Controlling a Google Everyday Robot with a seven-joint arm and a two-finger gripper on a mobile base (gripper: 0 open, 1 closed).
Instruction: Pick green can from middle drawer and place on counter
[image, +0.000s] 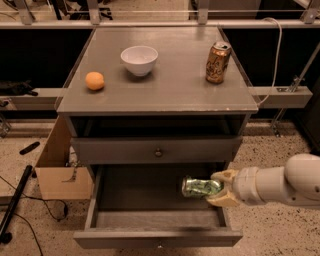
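The green can (201, 187) lies on its side, held above the dark inside of the open middle drawer (150, 220), near its right side. My gripper (220, 189) comes in from the right on a white arm and is shut on the green can, one tan finger above it and one below. The counter (160, 75) is the grey cabinet top above both drawers.
On the counter stand a white bowl (139, 60), an orange (94, 80) at the left and a gold-orange can (218, 62) at the right. The upper drawer (158, 150) with a round knob is closed. A cardboard box (57, 170) sits left of the cabinet.
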